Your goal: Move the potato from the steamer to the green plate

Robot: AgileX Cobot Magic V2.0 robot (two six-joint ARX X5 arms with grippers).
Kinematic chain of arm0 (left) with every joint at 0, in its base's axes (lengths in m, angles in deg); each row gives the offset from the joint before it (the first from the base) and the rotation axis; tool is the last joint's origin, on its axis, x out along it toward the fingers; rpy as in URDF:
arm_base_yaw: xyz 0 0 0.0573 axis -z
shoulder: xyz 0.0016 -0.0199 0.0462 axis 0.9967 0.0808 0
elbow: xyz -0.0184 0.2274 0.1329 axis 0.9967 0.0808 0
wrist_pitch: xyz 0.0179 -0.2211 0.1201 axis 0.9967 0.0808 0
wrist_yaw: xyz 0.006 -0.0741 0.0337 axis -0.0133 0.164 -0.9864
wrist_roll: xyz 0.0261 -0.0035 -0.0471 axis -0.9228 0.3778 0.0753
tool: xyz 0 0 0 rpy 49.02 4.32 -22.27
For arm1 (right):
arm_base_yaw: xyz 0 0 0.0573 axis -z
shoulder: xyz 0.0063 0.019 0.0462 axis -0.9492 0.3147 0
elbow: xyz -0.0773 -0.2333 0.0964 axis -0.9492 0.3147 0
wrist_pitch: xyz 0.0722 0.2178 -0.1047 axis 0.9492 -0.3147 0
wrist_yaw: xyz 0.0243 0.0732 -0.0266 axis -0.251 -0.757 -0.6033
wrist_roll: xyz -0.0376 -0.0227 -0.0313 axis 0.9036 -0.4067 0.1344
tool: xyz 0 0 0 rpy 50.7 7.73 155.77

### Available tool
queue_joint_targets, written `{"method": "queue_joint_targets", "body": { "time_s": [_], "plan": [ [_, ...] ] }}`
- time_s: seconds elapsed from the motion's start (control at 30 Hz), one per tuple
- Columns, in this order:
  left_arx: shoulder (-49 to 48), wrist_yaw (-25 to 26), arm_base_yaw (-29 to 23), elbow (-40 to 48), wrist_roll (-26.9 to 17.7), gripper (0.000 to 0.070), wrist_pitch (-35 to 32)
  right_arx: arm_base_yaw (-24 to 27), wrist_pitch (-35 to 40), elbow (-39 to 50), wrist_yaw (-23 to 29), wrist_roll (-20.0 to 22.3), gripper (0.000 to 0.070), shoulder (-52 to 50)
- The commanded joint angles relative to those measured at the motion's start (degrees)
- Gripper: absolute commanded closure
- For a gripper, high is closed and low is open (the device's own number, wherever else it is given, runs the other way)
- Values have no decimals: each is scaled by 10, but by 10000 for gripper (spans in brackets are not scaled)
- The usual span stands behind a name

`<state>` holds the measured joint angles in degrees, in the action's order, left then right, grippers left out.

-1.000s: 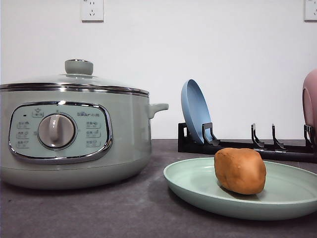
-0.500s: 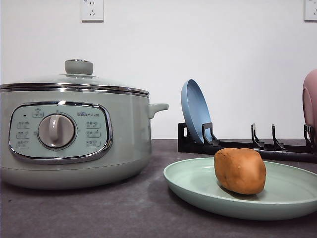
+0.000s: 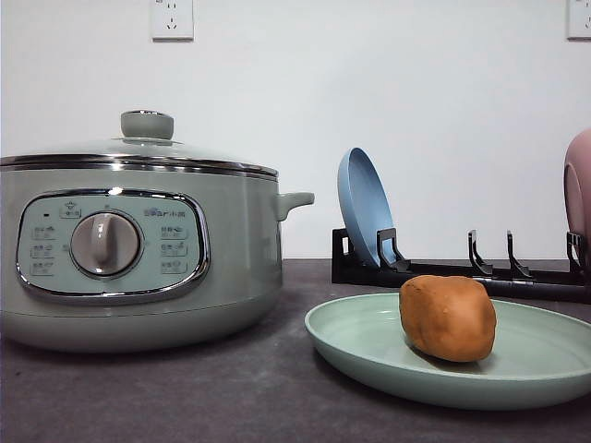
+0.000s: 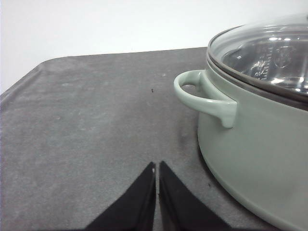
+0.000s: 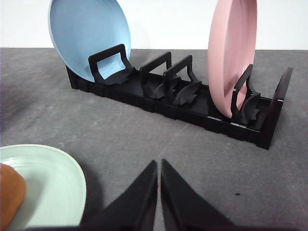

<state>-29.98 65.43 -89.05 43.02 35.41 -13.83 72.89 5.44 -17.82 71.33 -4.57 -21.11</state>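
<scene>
The potato [image 3: 448,317] sits on my green plate [image 3: 369,346] at the lower right of the front view, resting near the plate's middle. The steamer [image 3: 138,249] fills the left half of that view, lid [image 3: 138,148] on, dial facing the camera, close beside the plate. Behind the plate a black rack [image 3: 434,268] holds a blue plate [image 3: 363,208] upright; a pink plate [image 3: 579,189] shows at the right edge.

My left gripper [image 4: 157,166] has its fingers pressed together, holding nothing, above bare table [image 4: 86,125] just beside the steamer's handle. My right gripper [image 5: 159,163] is likewise pinched closed and empty, the green plate's rim at the lower left of its view, the rack across the top.
</scene>
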Motion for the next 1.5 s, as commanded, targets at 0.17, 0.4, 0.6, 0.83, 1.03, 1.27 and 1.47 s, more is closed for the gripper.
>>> {"method": "queue_joint_targets", "body": {
  "time_s": [0.17,0.4,0.6,0.83,1.03,1.27,1.47],
  "plan": [
    [-1,-2,-2,12,3,696,4,1,1,3,0,2,700,-1],
    [-1,-2,-2,12,3,696,4,1,1,3,0,2,700,-1],
    [-1,-2,-2,12,3,696,4,1,1,3,0,2,700,-1],
    [-1,-2,-2,12,3,696,4,1,1,3,0,2,700,-1],
    [-1,-2,-2,12,3,696,4,1,1,3,0,2,700,-1],
    [-1,-2,-2,12,3,696,4,1,1,3,0,2,700,-1],
    [-1,-2,-2,12,3,696,4,1,1,3,0,2,700,-1]
  ]
}}
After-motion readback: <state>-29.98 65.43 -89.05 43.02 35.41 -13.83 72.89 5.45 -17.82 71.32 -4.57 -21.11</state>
